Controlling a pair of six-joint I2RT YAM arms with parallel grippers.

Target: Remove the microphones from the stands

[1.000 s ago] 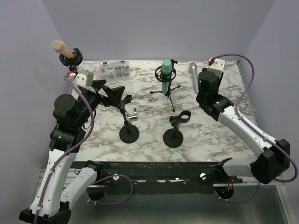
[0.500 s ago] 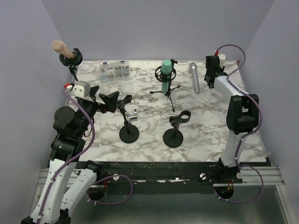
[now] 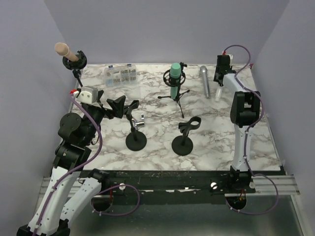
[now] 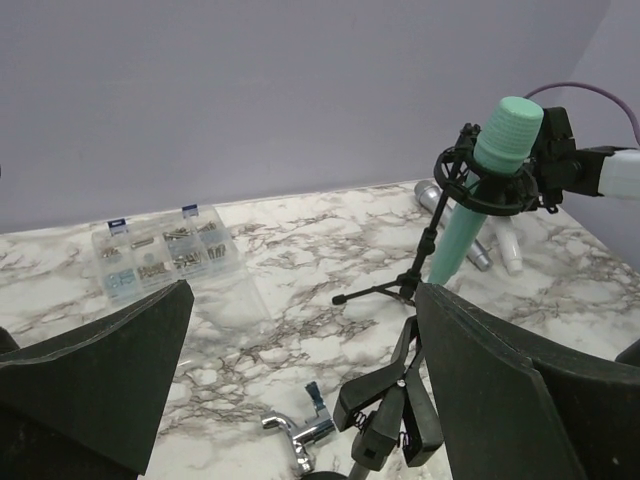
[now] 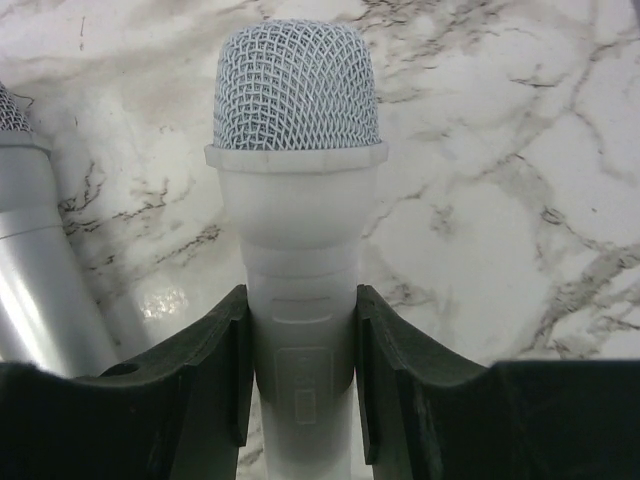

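My right gripper [image 5: 300, 335] is closed snug around the white microphone [image 5: 297, 190], held just beside the silver microphone [image 5: 40, 270]. I judge this the set-down step: next I need to let go and back away cleanly. My left gripper [image 4: 300, 370] gapes wide, empty, well apart from it.
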